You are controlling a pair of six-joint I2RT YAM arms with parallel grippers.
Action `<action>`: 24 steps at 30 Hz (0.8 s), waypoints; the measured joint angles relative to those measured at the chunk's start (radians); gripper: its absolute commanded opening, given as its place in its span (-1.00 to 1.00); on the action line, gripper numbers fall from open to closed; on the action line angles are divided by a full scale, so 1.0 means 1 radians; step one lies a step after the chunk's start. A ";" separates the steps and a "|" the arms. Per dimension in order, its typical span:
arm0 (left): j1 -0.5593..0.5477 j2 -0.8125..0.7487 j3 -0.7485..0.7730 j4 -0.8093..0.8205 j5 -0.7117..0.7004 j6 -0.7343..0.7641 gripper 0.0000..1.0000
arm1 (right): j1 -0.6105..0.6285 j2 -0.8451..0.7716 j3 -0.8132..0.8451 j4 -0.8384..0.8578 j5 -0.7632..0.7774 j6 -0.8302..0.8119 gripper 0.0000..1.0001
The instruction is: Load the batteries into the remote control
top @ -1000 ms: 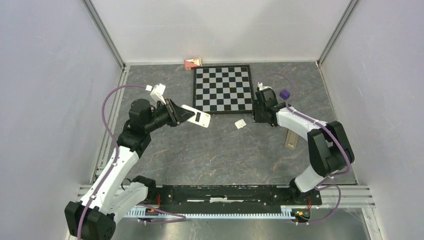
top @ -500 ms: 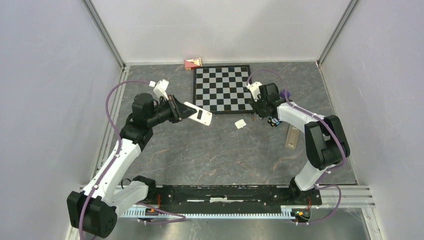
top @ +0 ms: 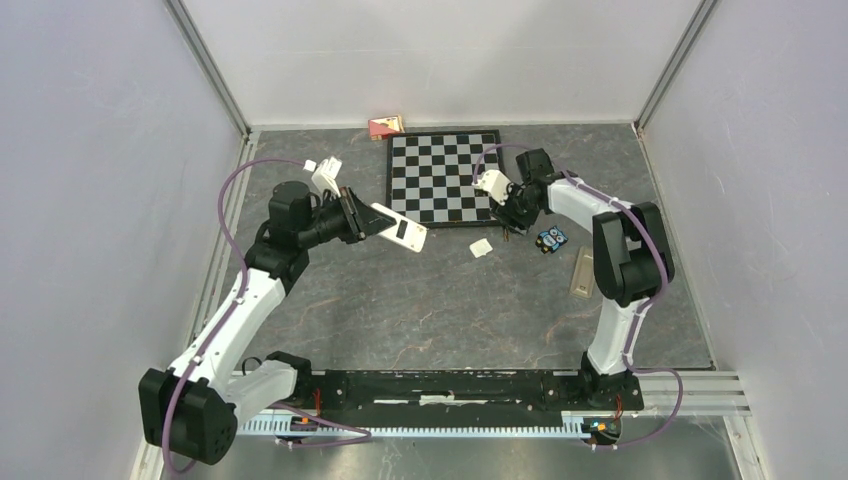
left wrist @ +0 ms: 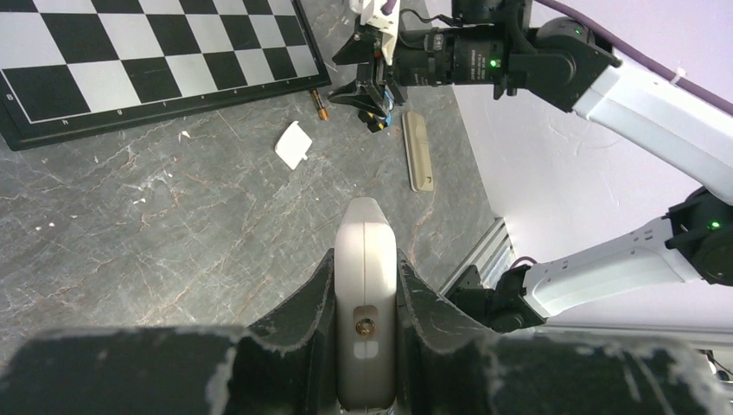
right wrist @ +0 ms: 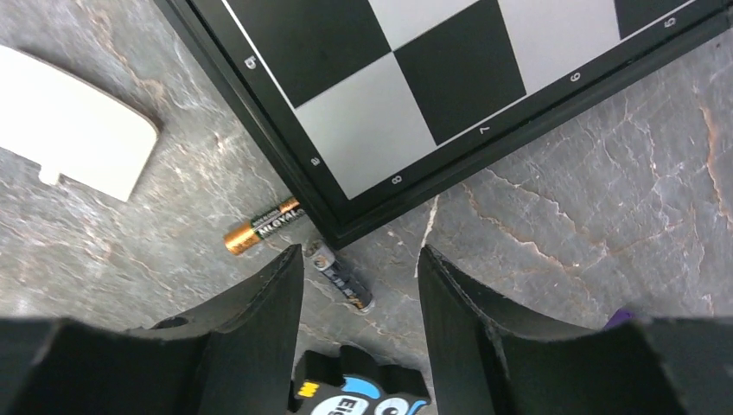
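Observation:
The white remote control (top: 398, 228) hangs above the table, and my left gripper (top: 352, 216) is shut on its end. In the left wrist view the remote (left wrist: 366, 277) sits clamped edge-on between the fingers of that gripper (left wrist: 366, 259). Two batteries lie by the chessboard's near right corner: a copper-ended one (right wrist: 262, 225) and a dark one (right wrist: 343, 277). My right gripper (right wrist: 361, 259) is low over them and open. The dark battery lies on the table between its fingers, nearer the left one. From above, this gripper (top: 512, 218) is at that board corner.
The chessboard (top: 445, 178) fills the far middle. A small white battery cover (top: 481, 248) lies left of the right gripper. A black and blue sticker-like piece (top: 550, 239) and a beige strip (top: 582, 273) lie to its right. A red box (top: 385, 126) sits at the back wall.
My right gripper turned at the chessboard's near right corner and its jaws widened, uncovering the black and blue piece. The left arm shifted slightly right, remote still held.

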 measured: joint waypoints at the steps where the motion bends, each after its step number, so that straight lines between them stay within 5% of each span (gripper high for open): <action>1: 0.000 0.002 0.003 0.002 0.003 0.000 -0.96 | -0.008 0.016 0.023 -0.022 -0.012 -0.019 0.12; 13: 0.002 0.045 0.018 0.027 0.013 -0.003 -0.96 | -0.066 0.089 0.107 -0.162 -0.079 -0.135 0.01; 19: 0.002 0.053 0.025 0.031 0.013 -0.005 -0.96 | -0.066 0.089 0.103 -0.154 -0.082 -0.139 -0.72; 24: 0.002 0.052 0.026 0.040 0.011 -0.006 -0.96 | -0.063 0.067 0.061 -0.090 -0.060 -0.121 -0.99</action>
